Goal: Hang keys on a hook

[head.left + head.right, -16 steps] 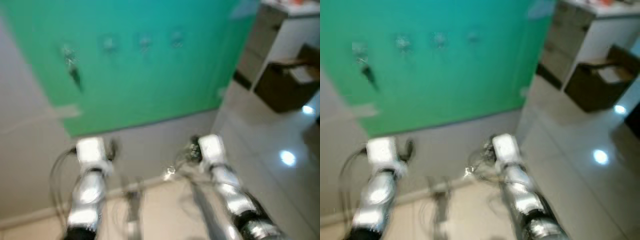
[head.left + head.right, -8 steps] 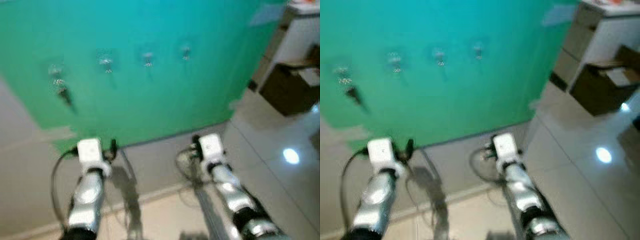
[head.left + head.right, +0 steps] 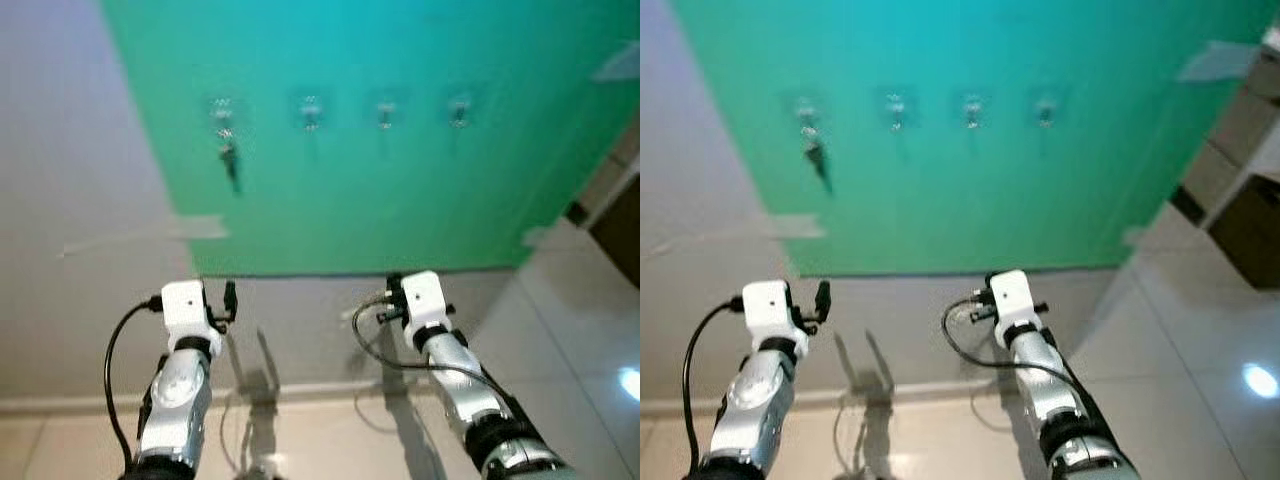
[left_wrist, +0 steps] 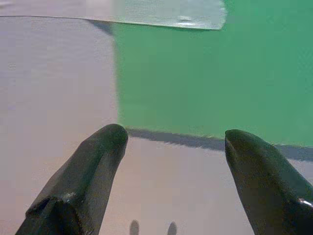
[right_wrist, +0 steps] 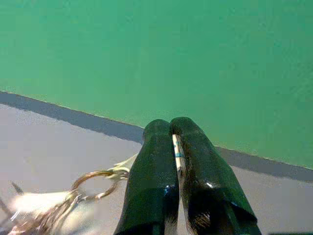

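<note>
The robot stands facing a wall where a big green panel [image 3: 400,140] is fixed over the pale grey wall [image 3: 70,150], with a strip of tape [image 3: 150,235] holding its lower left corner and another piece of tape [image 3: 618,62] at the upper right. Four small hooks sit in a row across the green: the leftmost hook [image 3: 222,106] already carries a dark key [image 3: 230,160] dangling below it, while the second hook [image 3: 311,110], third hook [image 3: 385,110] and fourth hook [image 3: 459,108] are bare. Both silver arms are raised in front of the robot, low against the grey strip under the panel and well below the hooks. The right gripper [image 5: 172,128] has its two black fingers pressed together, pinching a small light tag with a blue mark; a brass key ring [image 5: 94,185] hangs from that tag to one side, and the keys [image 5: 34,210] trail off it in a blur. The left gripper [image 4: 176,139] holds its fingers wide apart with nothing between them, pointed at the lower corner of the green panel. To the right the glossy tiled floor [image 3: 590,330] catches a ceiling light, and the arms' shadows fall on the base of the wall.
</note>
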### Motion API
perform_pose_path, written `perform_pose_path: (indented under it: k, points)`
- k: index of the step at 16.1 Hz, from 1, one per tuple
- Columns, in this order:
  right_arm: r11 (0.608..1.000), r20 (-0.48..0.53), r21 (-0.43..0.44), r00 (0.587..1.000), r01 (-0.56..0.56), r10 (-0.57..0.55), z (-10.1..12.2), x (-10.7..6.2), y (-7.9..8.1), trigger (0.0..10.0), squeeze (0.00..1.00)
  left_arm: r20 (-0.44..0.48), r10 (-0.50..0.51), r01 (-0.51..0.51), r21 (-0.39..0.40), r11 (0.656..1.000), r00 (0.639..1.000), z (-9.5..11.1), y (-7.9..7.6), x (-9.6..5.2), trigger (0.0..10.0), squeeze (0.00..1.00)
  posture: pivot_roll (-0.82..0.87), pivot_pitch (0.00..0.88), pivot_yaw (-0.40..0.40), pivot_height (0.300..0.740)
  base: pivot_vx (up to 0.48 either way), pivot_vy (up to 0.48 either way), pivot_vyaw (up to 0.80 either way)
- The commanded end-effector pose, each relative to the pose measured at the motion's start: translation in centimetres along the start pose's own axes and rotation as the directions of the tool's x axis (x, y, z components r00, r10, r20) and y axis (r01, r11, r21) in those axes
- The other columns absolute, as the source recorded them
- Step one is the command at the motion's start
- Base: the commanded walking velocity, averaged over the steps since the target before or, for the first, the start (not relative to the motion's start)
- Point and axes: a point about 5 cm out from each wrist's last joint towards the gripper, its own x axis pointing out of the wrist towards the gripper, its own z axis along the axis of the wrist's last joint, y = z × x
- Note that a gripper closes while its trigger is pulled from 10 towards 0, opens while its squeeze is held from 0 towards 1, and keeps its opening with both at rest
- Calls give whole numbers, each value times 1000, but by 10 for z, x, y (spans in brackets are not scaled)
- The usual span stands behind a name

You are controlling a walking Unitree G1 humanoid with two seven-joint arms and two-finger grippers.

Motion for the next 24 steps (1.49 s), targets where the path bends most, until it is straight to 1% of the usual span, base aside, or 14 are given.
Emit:
perform_pose_path:
  k: [1,8,10,16,18,21,22,24]
  points:
    - [1000,-24,-7,1000,16,-16,-2,0,-6,10000,0,1,-16,16,3,1000,1000,1,-6,1,10000,0,-16,0,-5,740,0,0,0]
    - [1000,-33,-14,999,4,-5,-4,-1,-6,10000,0,21,-11,11,20,1000,1000,4,-6,1,10000,0,-15,0,-12,740,0,0,0]
    - [1000,-32,-16,999,4,-4,-4,-1,-6,10000,0,30,-7,6,10,1000,1000,5,-6,1,10000,0,-15,0,-13,740,407,0,0]
    - [1000,-26,-30,1000,-3,2,-4,-1,-5,10000,0,24,4,-4,23,1000,1000,5,-3,1,10000,0,-17,0,-7,740,451,0,0]
    - [999,-1,-37,1000,-12,12,5,4,-3,10000,0,21,-6,5,14,1000,1000,4,-3,2,10000,0,-18,0,-6,740,454,0,0]
    - [998,55,-49,998,-31,34,24,15,-1,10000,0,8,0,0,28,1000,1000,3,-5,2,10000,0,-19,0,-8,740,0,0,0]
    - [997,83,-56,995,-52,57,34,21,1,10000,0,5,-3,3,28,1000,1000,2,-6,3,10000,0,-18,0,-10,740,0,0,0]
    - [993,114,-87,990,-79,89,49,29,4,10000,0,7,-4,4,27,1000,1000,2,-6,3,10000,0,-19,0,-9,740,0,0,0]
